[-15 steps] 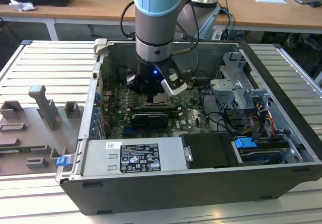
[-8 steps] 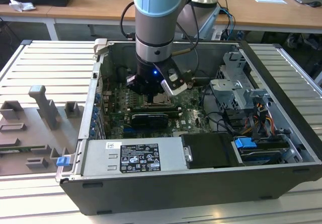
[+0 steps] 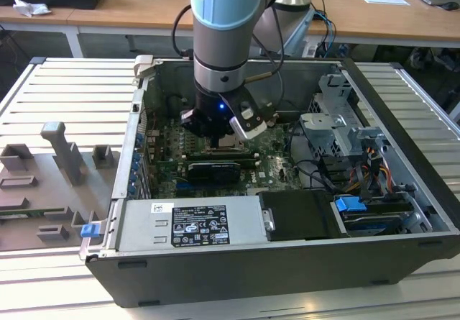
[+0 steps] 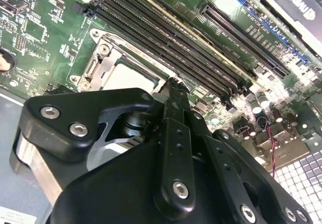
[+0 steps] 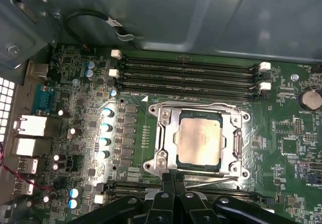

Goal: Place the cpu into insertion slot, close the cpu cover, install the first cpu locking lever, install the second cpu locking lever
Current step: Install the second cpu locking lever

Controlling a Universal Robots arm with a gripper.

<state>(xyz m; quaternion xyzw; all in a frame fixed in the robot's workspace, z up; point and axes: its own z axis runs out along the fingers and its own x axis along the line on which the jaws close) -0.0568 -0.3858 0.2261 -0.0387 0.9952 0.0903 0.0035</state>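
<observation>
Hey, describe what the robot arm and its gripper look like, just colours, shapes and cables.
The arm is a thick grey cylinder with a light blue cap and black cables looping beside it. The gripper is black, with a small blue light and a silver-edged side piece; the wrist views show bolted black linkages.

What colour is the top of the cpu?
Pale beige-silver; the cpu shows best in the first wrist view.

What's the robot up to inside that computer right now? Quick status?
Gripper low over motherboard, at socket edge. Cpu seated in insertion slot, cpu cover down around it. Nothing in the way.
</observation>
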